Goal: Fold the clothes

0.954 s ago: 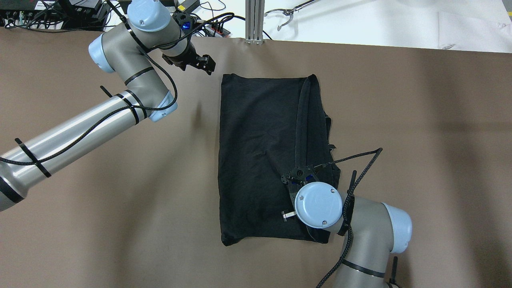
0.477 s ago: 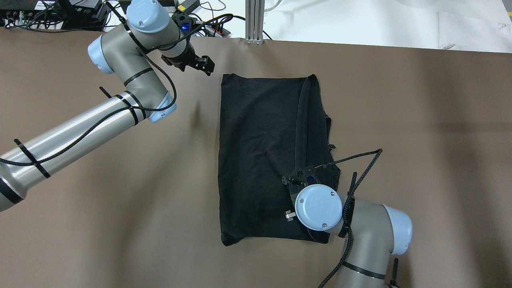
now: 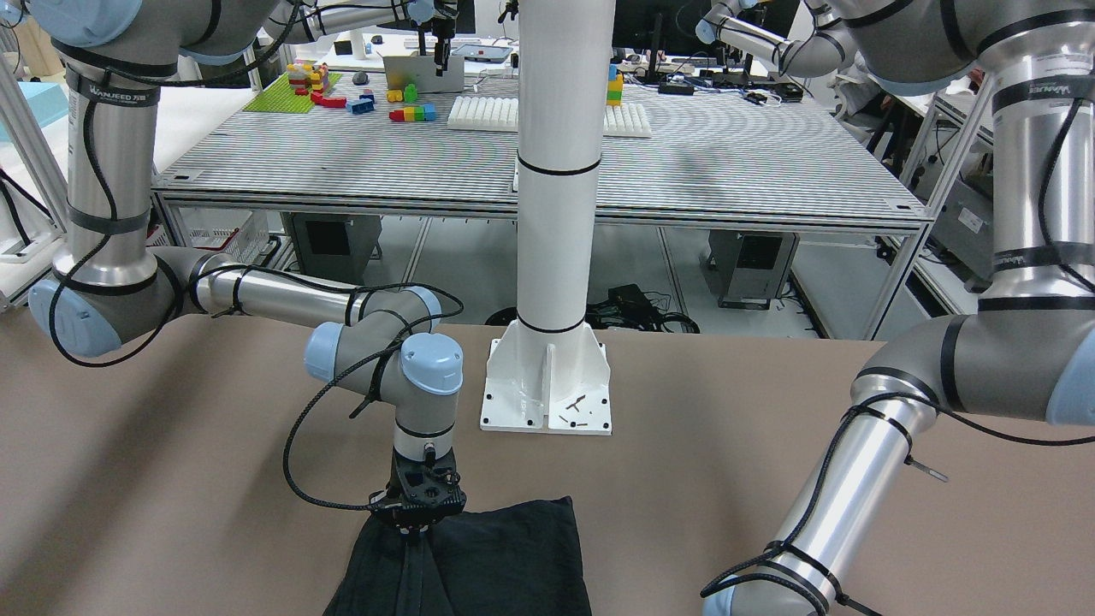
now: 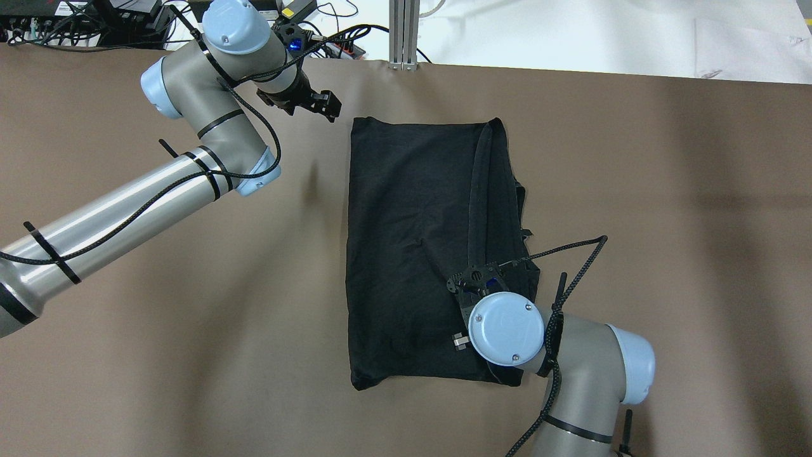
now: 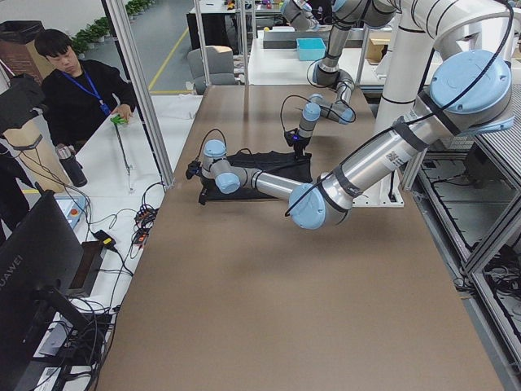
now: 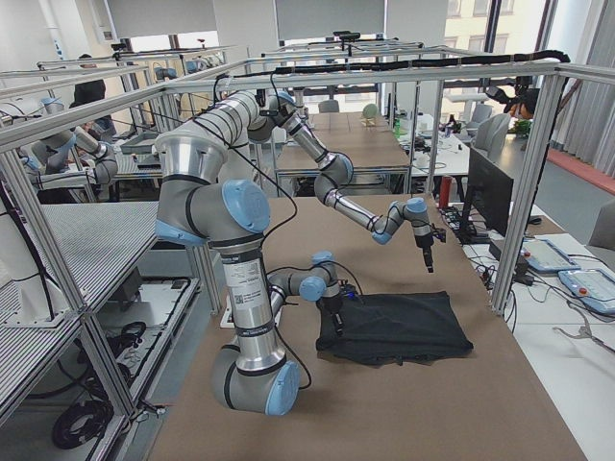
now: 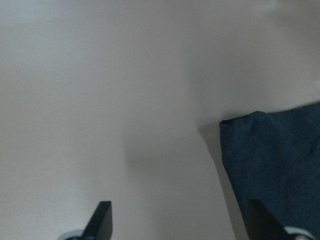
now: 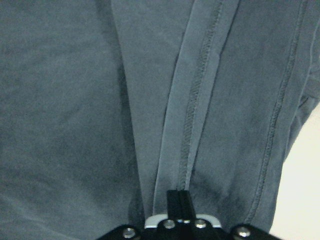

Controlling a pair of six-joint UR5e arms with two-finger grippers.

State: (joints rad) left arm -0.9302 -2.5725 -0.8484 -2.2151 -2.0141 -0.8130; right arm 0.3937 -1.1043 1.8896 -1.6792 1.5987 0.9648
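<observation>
Since a second ago a slanting crease [image 4: 434, 257] has drawn up in the black garment [image 4: 406, 190] toward the right gripper [image 4: 468, 293], while both arms have barely shifted. From overhead, the garment lies as a tall rectangle in the middle of the desk [image 4: 190, 330], with a hemmed flap folded along its 3 o'clock side. The right gripper sits over its 5 o'clock part, and the left gripper [image 4: 325, 105] hangs just off its 11 o'clock corner, apart from the cloth. From the front, the right gripper [image 3: 417, 530] points straight down onto the garment's edge nearest the robot's base. The side views show the garment flat on the desk and a person [image 5: 77, 90] beside it. The left wrist view shows its jaws spread wide over bare desk, with the garment's corner at 4 o'clock. The right wrist view shows its jaws clenched on a raised ridge of hem [image 8: 197, 115].
</observation>
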